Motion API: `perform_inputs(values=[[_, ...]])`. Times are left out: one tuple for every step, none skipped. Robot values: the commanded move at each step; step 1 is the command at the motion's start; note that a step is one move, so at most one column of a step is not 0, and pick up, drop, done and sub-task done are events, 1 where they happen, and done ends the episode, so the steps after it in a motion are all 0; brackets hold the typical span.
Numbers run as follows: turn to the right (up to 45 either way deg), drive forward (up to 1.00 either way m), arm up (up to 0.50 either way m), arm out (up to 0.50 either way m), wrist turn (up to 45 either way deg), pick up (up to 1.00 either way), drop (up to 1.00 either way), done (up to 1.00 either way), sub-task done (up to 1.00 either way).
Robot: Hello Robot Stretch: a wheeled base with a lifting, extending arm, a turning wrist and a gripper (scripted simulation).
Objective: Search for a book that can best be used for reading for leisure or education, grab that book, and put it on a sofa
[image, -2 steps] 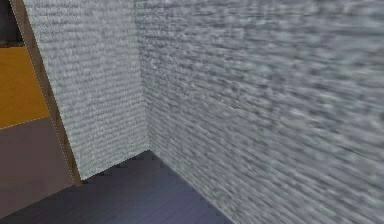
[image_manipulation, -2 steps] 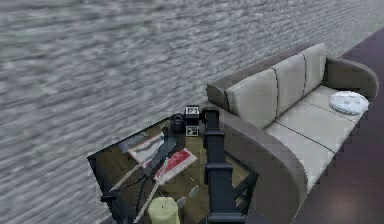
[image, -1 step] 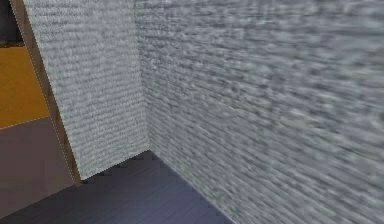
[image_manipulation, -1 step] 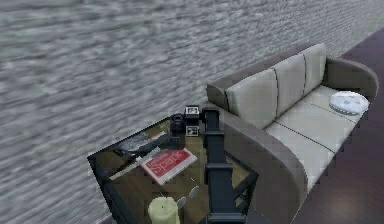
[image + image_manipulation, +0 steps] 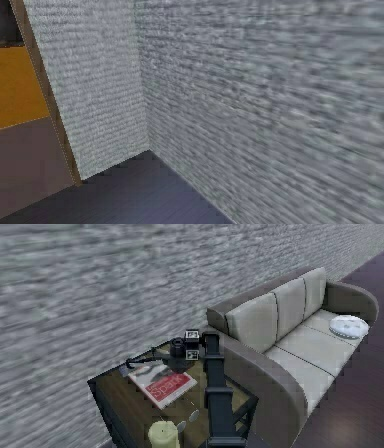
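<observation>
The red book (image 5: 167,387) lies flat on the dark surface (image 5: 118,402) just beside the sofa (image 5: 290,334), off its near armrest; the claw (image 5: 140,361) reaches over the part of that surface farthest from the sofa, with the tabletop behind its fingers, so I cannot tell whether it holds anything, nor whether it is over or beside the book.

The likeliest slip, as I judge it: a thin, flat book gives little edge to catch, so a grip taken off-centre could push it along the surface instead of lifting it; it could then slide off the side away from the sofa.

A pale candle (image 5: 163,434) stands on the same surface, beside the arm (image 5: 215,399); a careless pull back could knock it over. A small pale item (image 5: 190,414), perhaps cutlery, lies between candle and book.

The sofa's armrest rises between the book and the seat cushions, so the lift must clear it; a white round thing (image 5: 348,325) occupies the sofa's far cushion, leaving the nearer ones the safer landing.

Ahead, a brick wall (image 5: 250,100) forms a corner, with a wooden door frame (image 5: 50,100) beside it; little room to drive forward.
</observation>
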Motion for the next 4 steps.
perform_inputs(values=[[0.0,0.00,0.00,0.00,9.0,0.00,0.00,0.00,0.00],[0.0,0.00,-0.30,0.00,0.0,0.00,0.00,0.00,0.00],[0.0,0.00,0.00,0.00,0.0,1.00,0.00,0.00,0.00],[0.0,0.00,0.10,0.00,0.0,0.00,0.00,0.00,0.00]])
